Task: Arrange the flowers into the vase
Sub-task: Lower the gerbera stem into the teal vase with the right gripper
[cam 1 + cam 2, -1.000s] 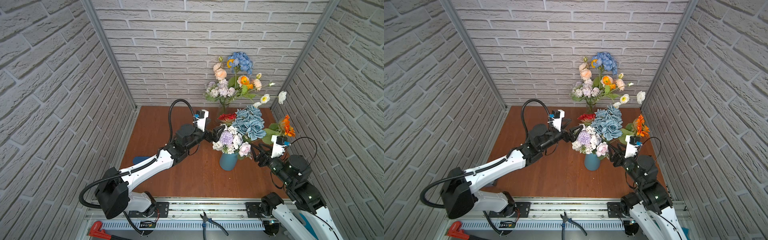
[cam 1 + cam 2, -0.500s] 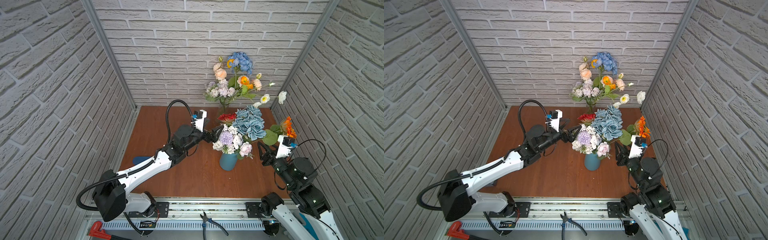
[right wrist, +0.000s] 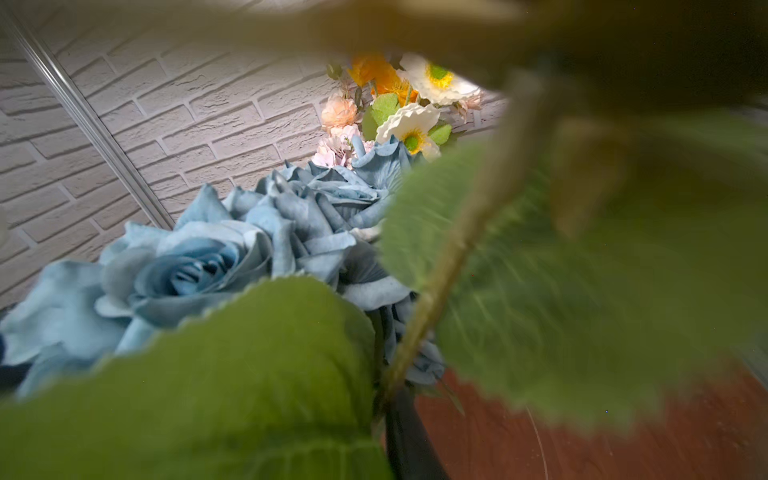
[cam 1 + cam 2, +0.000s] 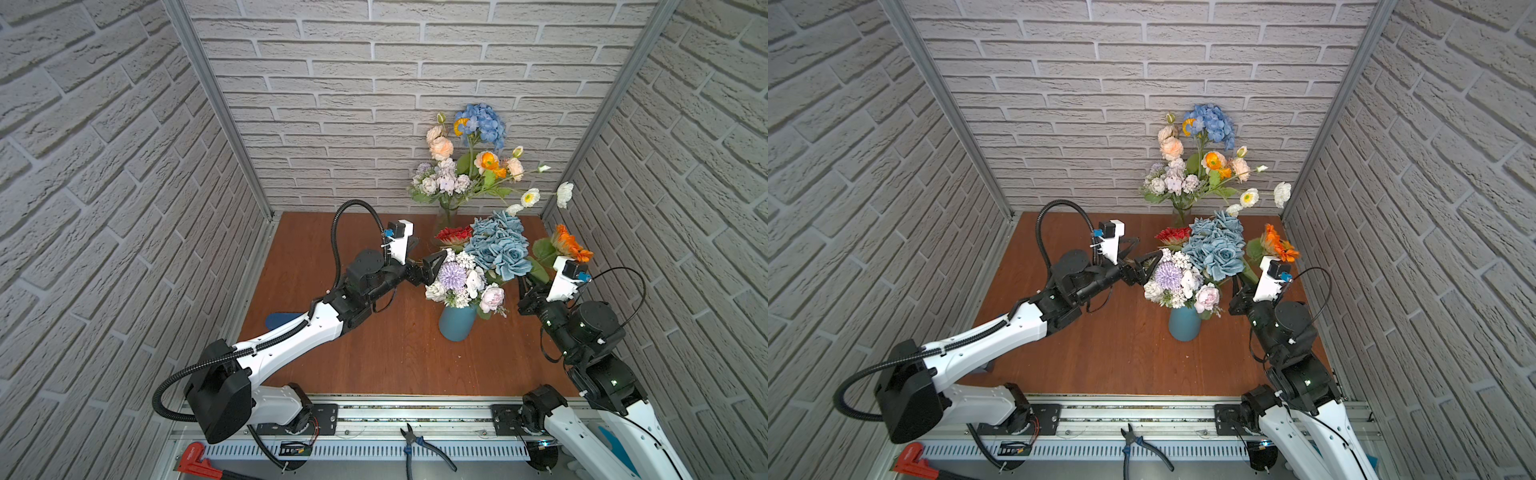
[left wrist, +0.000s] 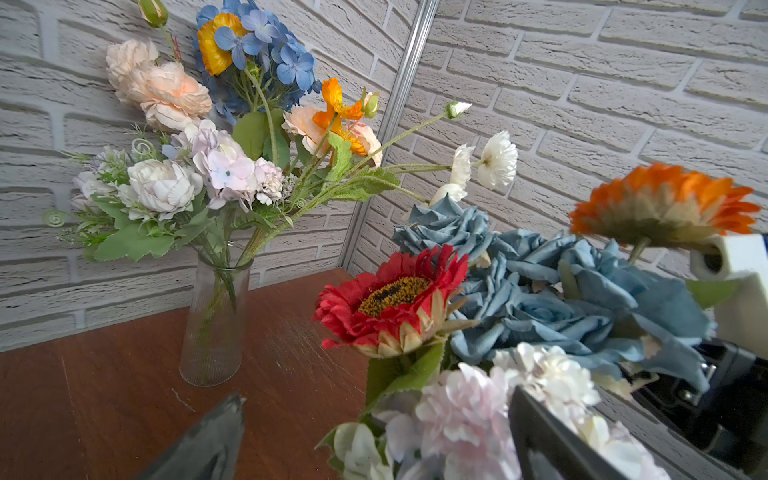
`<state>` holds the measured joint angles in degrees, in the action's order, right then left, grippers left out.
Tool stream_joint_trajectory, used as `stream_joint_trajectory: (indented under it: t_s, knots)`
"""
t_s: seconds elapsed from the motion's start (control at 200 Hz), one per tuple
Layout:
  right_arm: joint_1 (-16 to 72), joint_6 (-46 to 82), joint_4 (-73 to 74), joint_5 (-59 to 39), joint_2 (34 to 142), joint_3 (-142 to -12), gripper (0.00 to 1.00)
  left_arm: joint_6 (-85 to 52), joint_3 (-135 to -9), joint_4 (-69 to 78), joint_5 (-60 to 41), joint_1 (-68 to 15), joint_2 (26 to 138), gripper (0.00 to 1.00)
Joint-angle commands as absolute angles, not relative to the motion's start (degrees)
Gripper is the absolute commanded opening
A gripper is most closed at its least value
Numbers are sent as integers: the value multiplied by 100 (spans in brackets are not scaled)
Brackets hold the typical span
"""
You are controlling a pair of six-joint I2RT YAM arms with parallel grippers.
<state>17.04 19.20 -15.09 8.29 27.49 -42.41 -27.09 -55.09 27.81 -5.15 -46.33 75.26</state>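
Right pincer point(image 4: 522, 286): clenched on the green stem of the orange daisy point(image 4: 568, 246), whose bloom stands above it, beside the wrist camera.
Just past its tips: blue roses point(image 4: 496, 245), lilac-white bunch point(image 4: 461, 282) and red daisy point(image 4: 453, 235), all standing in the blue vase point(image 4: 457, 324) on the worktop point(image 4: 374, 353).
Left pincer point(image 4: 424, 254): released, jaws wide, across the bunch from the right pincer, one finger just beside the lilac-white blooms.
Farther off, beyond both pincers: glass vase point(image 5: 214, 324) of mixed flowers by the back wall.
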Motion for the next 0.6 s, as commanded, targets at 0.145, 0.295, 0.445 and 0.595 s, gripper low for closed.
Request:
stream_joint_trajectory:
  t_s: [0.145,0.295,0.445,0.595]
  knots:
    - [1679,2022,-1296,368,2664,-4094,6,-2711,-5489,3120,-523,-4544,7484,98]
    - [1679,2243,-1327,-215,2953,-3953,6,-2731,-5535,3120,-554,-4537,7549,98]
    - [1688,2573,-998,-402,3020,-3494,6,-2759,-5538,3120,-554,-4535,7594,98]
    - [1685,2843,-826,-596,2932,-3130,6,-2760,-5555,3095,-554,-4535,7617,98]
